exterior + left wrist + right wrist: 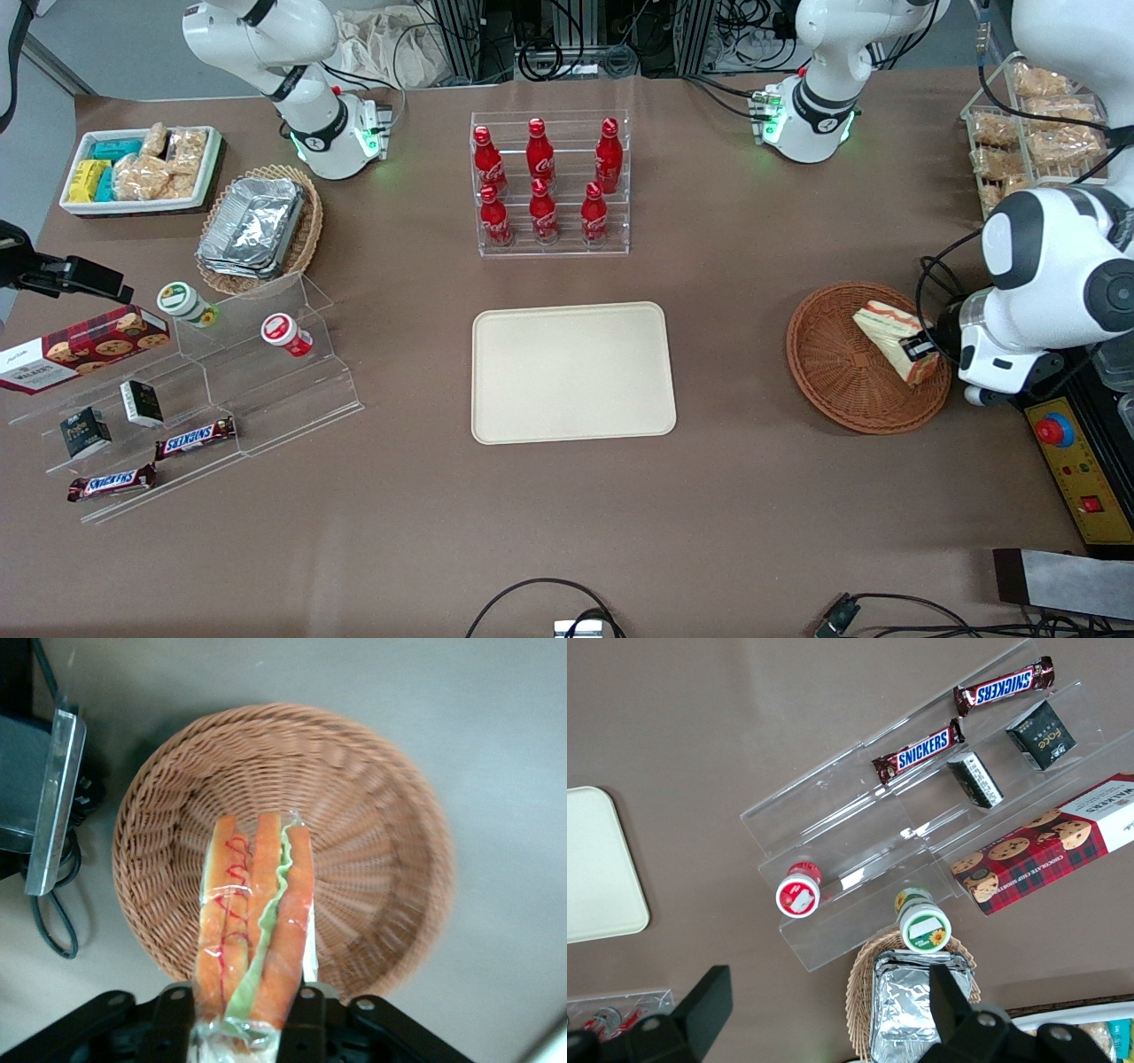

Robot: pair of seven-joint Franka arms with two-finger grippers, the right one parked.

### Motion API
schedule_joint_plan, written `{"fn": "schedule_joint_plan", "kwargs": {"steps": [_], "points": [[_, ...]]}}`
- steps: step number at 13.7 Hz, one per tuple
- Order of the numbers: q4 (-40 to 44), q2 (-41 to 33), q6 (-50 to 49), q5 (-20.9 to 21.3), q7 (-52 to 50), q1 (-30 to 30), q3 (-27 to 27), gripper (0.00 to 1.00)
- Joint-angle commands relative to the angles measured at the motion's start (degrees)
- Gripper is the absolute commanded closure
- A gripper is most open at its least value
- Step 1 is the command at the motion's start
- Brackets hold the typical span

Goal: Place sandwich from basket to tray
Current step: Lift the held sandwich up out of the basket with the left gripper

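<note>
The sandwich (893,338), a wrapped wedge of pale bread with orange and green filling, is gripped over the round reddish-brown wicker basket (837,377), at the rim toward the working arm's end. My left gripper (928,352) is shut on it. In the left wrist view the sandwich (257,904) stands edge-on between the black fingers (175,1014) of the gripper (241,1017), with the basket (381,815) beneath it and holding nothing else. The cream-beige tray (571,372) lies bare at the table's middle, toward the parked arm from the basket; its corner shows in the right wrist view (598,864).
A yellow control box with a red button (1072,461) and black cables (926,283) lie close beside the basket. A clear rack of red bottles (549,186) stands farther from the camera than the tray. A stepped acrylic shelf (221,381), an oval foil-container basket (257,226) and a white snack bin (142,168) are at the parked arm's end.
</note>
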Motion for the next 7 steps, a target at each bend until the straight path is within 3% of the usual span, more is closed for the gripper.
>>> {"fn": "schedule_joint_plan", "kwargs": {"steps": [1, 3, 7], "points": [[7.39, 1.0, -5.08, -0.33, -0.16, -1.23, -3.84, 1.0], [12.84, 3.36, -9.03, 0.11, -0.77, -3.77, -7.44, 1.0], [20.85, 10.3, -9.76, 0.46, -8.91, -15.89, -7.9, 1.0]]}}
